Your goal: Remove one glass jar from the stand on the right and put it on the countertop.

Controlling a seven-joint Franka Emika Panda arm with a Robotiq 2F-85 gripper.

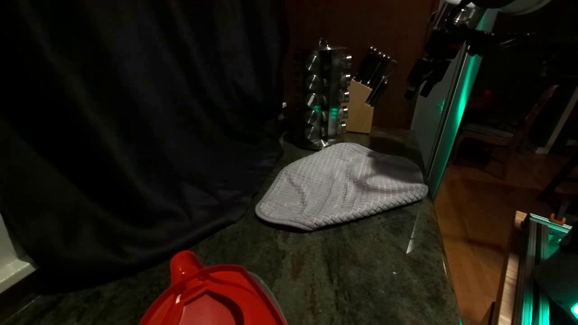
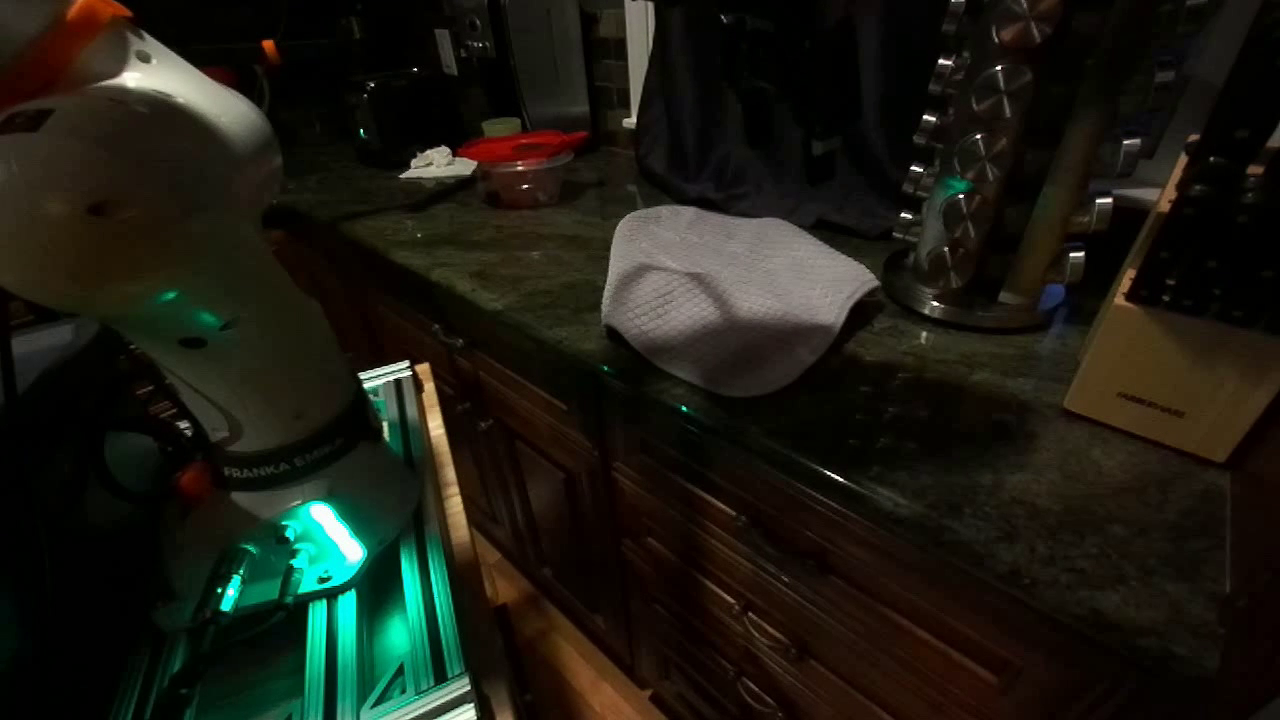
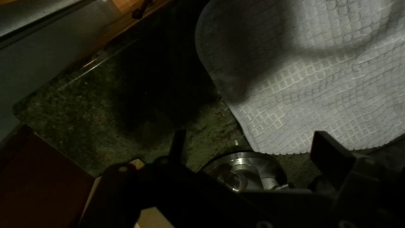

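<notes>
In an exterior view I can read 2 texts from here: FRANKA EMIKA, last letters faint, on the dark band (image 2: 298,461) round my arm (image 2: 255,310), and FARBERWARE, small and blurred, on the wooden knife block (image 2: 1165,365).

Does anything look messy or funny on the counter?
Yes, a little. The pale cloth lies rumpled on the countertop, with bumpy folds instead of lying flat. A crumpled white thing, maybe tissue, sits near the red-lidded tub. I can't see any spill, but it's dark.
</notes>
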